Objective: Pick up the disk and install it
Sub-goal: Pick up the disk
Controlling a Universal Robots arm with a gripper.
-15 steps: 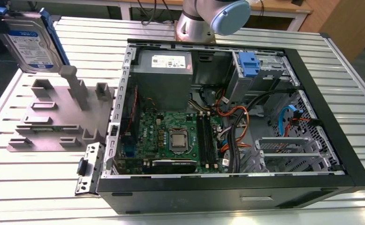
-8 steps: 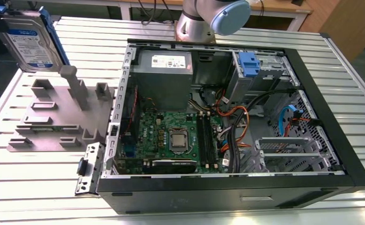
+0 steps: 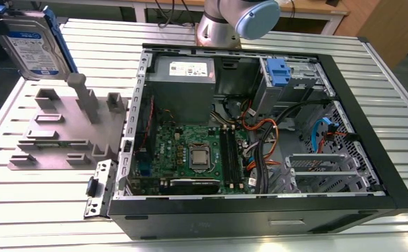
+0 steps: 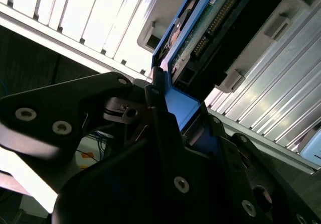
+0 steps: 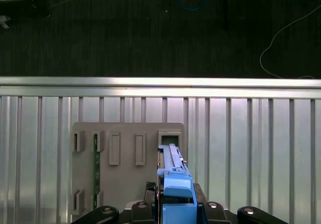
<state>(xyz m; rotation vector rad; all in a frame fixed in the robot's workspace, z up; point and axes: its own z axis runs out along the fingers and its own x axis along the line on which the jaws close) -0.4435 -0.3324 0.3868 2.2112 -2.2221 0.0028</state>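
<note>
The disk (image 3: pixel 32 47) is a silver drive with a white-and-blue label and blue rails. It hangs upright in the air at the exterior view's far left, above the grey holder block (image 3: pixel 57 131) and outside the open computer case (image 3: pixel 344 105). In both wrist views my gripper (image 5: pixel 175 206) (image 4: pixel 183 113) is shut on the disk's blue end (image 5: pixel 173 176), with black fingers (image 4: pixel 158 103) pressed on either side. The disk's connector edge (image 4: pixel 210 28) points up, towards the gripper.
The case lies open on the slatted metal table (image 3: pixel 36 210), showing the motherboard (image 3: pixel 190 152), a grey power-supply box (image 3: pixel 183 71) and a blue caddy clip (image 3: pixel 277 71) in the drive bay. The arm's base (image 3: pixel 222 26) stands behind the case. A green strip (image 5: pixel 95 169) sits in the holder.
</note>
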